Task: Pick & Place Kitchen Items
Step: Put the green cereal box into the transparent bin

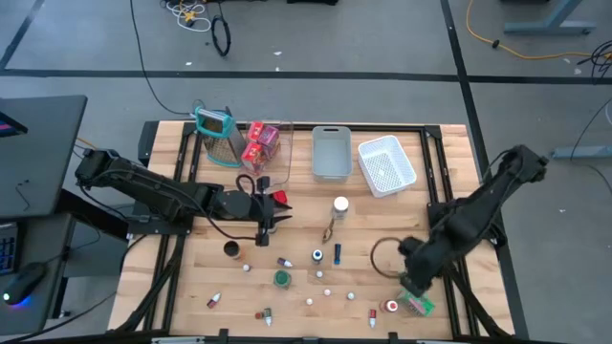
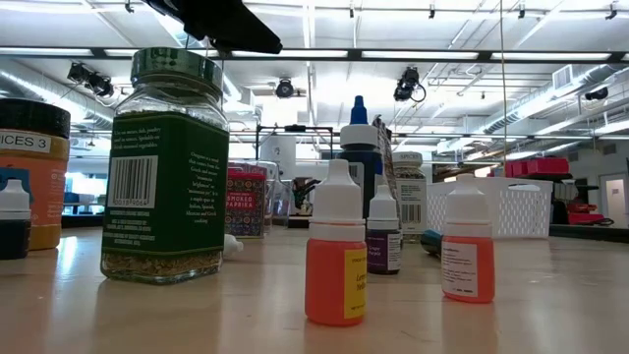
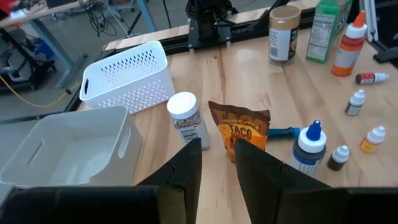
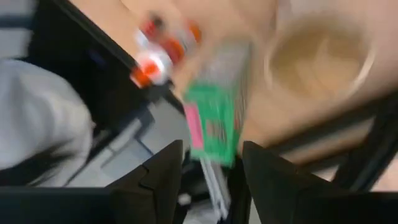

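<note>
Small kitchen items lie scattered over the wooden table: a taco packet, a white-lidded jar, a blue-capped bottle, dropper bottles and a green-labelled jar. My left gripper hovers open at mid-table, pointing at the taco packet, with nothing between its fingers. A small red thing shows beside it. My right gripper is at the near right corner, part open above a green packet, next to a red-and-white bottle. My right gripper has nothing between its two fingers. The fingers slant downward above the packet. The whole packet is past the fingertips; the blur hides whether it rests on the table.
Along the far edge stand a clear bin with red packets, a grey bin, a white basket and a teal-framed grater. A tan-lidded jar stands beside my right arm. Black frame rails border the table.
</note>
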Controlling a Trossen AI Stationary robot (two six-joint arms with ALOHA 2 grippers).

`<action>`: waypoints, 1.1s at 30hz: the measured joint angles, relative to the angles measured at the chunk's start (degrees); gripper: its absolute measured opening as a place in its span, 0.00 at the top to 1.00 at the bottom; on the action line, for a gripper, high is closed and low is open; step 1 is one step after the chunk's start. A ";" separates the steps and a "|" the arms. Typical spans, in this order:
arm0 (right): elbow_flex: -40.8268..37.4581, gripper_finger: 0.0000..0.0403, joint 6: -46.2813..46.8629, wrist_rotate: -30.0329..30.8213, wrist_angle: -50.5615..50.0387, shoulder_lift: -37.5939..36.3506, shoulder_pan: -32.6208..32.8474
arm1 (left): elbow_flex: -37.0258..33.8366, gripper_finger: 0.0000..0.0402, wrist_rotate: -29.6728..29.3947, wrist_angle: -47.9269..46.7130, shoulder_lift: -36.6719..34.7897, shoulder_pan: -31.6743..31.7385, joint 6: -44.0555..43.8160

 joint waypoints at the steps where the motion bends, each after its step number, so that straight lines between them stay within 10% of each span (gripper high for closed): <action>1: 0.00 0.56 2.83 -1.58 0.61 1.20 1.22 | 0.00 0.74 0.00 0.00 0.00 0.00 1.08; 23: 0.02 0.57 7.92 -1.08 2.28 13.55 9.14 | 0.02 0.74 4.11 6.73 -0.02 5.10 12.17; 33: 0.06 0.92 3.03 1.41 1.62 13.33 9.01 | 0.02 0.74 6.41 6.62 -0.02 5.16 12.17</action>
